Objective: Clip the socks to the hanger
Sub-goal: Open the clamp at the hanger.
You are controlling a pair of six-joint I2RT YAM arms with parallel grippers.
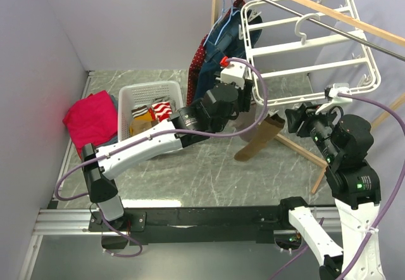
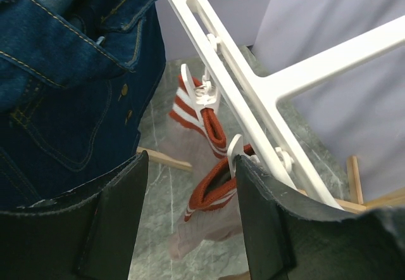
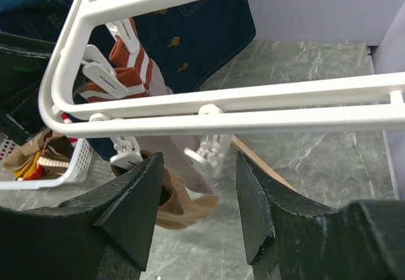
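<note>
the big white plastic drying hanger with bars is hanging by its top hook, so its little white clips are dangling down and socks can be hanging free under it. two soft socks with red and white striped cuffs are already sitting in clips along one edge, and a soft brown sock is hanging from another clip close by. more socks are lying in the white plastic basket on the grey marble table, waiting for their turn. the left gripper is hovering right at the hanger's edge, maybe to be keeping the frame from swinging. its two black fingers are standing apart and grasping nothing. the striped socks are showing in the gap, a little past the fingers and not touching them. the right gripper is sitting just under the hanger's long bar and looking at a free clip. its jaws are also apart with nothing in them, and the brown sock is hanging just beside one finger.
</note>
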